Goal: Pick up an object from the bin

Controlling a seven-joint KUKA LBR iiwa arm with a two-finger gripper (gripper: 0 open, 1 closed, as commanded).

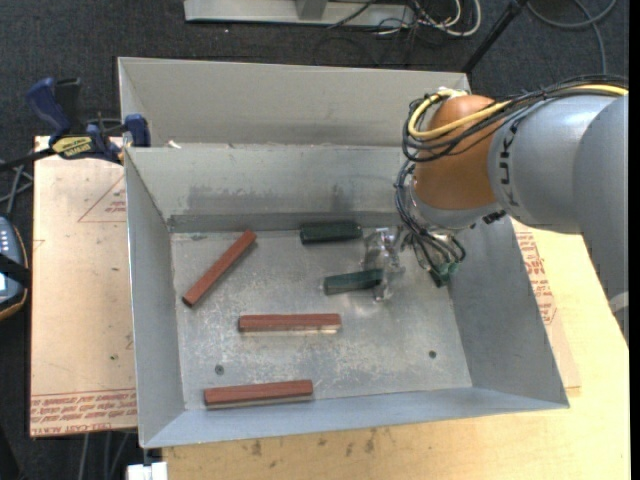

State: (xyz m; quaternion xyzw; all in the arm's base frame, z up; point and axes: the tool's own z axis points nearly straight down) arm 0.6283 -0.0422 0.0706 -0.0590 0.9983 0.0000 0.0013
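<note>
A robot arm reaches in from the right, and its gripper (384, 270) sits low at the right end of a small dark green block (348, 283) near the middle of the grey metal bin (155, 298). Whether the gripper is wide or narrow cannot be told. A second green block (330, 232) lies near the back wall, and reddish-brown bars lie apart to the left: a tilted bar (218, 267), a middle bar (289, 322) and a front bar (258, 394).

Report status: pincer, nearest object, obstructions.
Pincer down at right end of dark green block, mid-bin; grip unconfirmed. Second green block toward back wall, apart. Nearest brown bar left-front, not touching.
</note>
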